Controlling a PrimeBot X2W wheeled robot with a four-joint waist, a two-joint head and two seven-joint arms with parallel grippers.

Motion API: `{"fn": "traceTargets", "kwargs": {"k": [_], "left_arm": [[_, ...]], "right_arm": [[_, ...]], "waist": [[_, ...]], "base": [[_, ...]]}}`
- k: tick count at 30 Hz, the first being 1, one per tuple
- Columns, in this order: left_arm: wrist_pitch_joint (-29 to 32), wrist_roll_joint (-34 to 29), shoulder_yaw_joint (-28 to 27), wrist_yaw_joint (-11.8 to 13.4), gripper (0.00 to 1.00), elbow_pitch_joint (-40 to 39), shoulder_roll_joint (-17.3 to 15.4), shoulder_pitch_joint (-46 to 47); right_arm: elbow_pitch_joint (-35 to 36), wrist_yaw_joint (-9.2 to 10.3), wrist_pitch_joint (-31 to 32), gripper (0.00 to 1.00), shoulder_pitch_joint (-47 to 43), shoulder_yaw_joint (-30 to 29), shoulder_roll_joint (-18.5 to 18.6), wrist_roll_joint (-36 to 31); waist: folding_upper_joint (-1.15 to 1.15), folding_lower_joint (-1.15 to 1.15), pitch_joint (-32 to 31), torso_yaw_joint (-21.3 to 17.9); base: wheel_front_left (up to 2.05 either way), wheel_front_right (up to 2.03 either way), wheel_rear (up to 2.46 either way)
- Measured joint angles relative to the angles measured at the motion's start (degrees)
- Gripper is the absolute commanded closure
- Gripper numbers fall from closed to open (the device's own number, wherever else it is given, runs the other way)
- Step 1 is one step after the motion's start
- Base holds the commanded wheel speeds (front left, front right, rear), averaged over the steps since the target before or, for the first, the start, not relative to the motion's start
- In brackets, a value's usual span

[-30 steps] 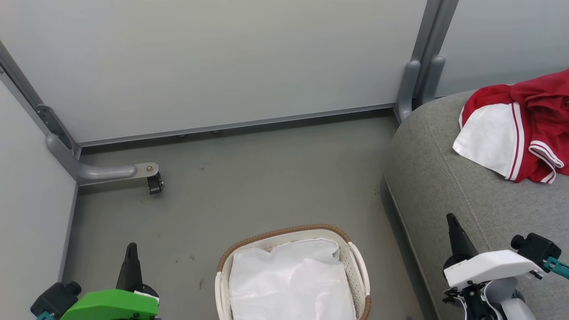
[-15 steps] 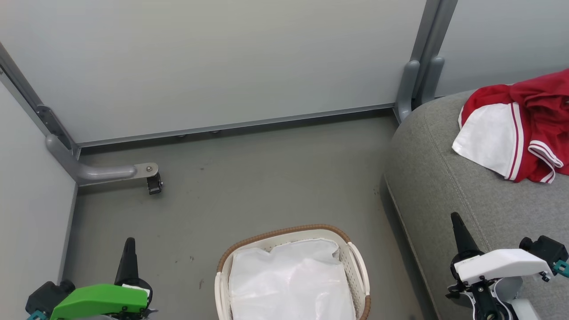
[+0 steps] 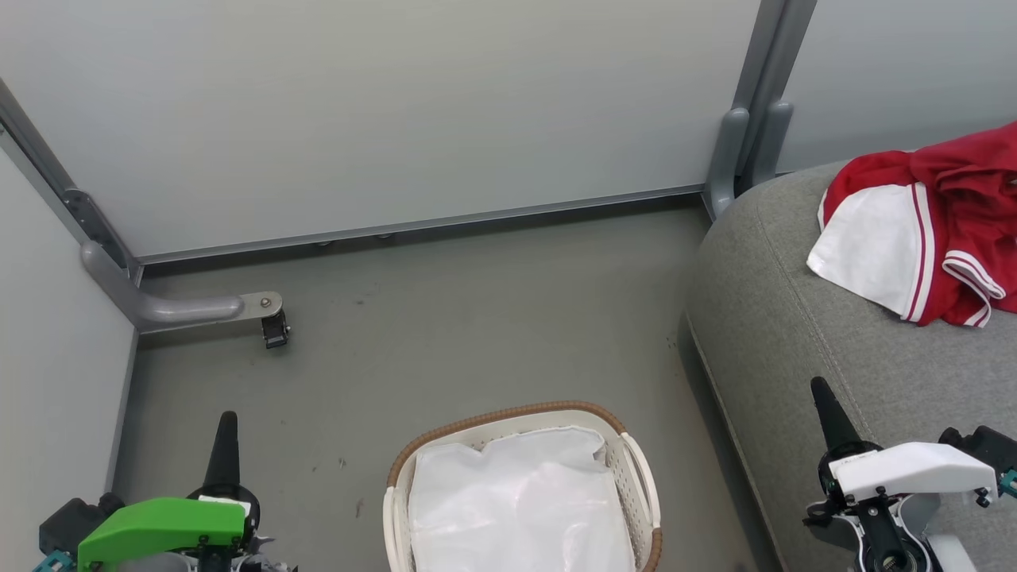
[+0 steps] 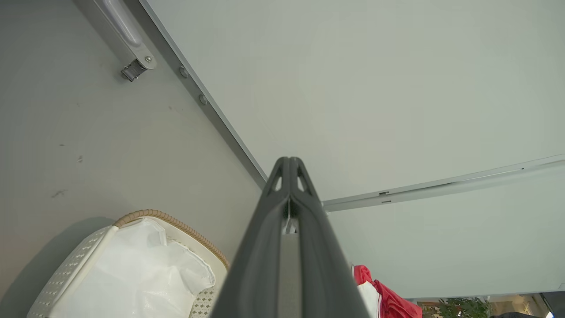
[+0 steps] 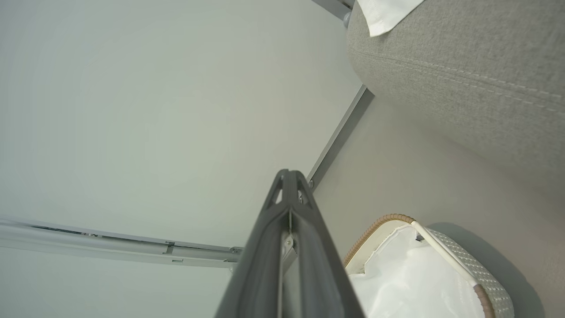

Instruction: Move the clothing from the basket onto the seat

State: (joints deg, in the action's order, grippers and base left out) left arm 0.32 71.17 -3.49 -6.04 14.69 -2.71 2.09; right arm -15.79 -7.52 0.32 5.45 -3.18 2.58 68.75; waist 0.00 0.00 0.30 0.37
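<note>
Along the far seat [image 3: 794, 334] edge, clothing [image 3: 937, 230] — likely soft, light; pinch a fold — left tool [image 3: 226, 419], right tool [image 3: 818, 389] both pressed together.

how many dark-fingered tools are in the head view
2. The left tool, shut, at lower left over the grey floor beside the oval white perforated plastic basket; the right tool, shut, at lower right over the grey woven-fabric seat.

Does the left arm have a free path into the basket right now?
Probably yes: the left gripper, shut and holding nothing, sits left of the basket above the floor, with nothing between them. Inside lies the white lining.
</note>
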Motion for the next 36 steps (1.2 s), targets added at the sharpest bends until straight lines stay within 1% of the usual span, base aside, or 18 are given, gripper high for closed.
{"fn": "traceTargets", "kwargs": {"k": [17, 36], "left_arm": [[2.3, 7.7, -1.1, -0.5, 1.0, -0.2, 0.0, 1.3], [4.5, 15.2, -2.1, -1.0, 1.0, -0.4, 0.0, 2.7]], "right_arm": [[0.6, 0.01, 2.3, 1.0, 0.2, -1.2, 0.0, 8.8], [1.2, 0.01, 4.5, 1.0, 0.4, -2.4, 0.1, 17.0]], "waist": [[0.0, 0.0, 0.0, -0.1], [0.0, 0.0, -0.1, -0.2]], "base": [[0.0, 0.0, 0.0], [0.0, 0.0, 0.0]]}}
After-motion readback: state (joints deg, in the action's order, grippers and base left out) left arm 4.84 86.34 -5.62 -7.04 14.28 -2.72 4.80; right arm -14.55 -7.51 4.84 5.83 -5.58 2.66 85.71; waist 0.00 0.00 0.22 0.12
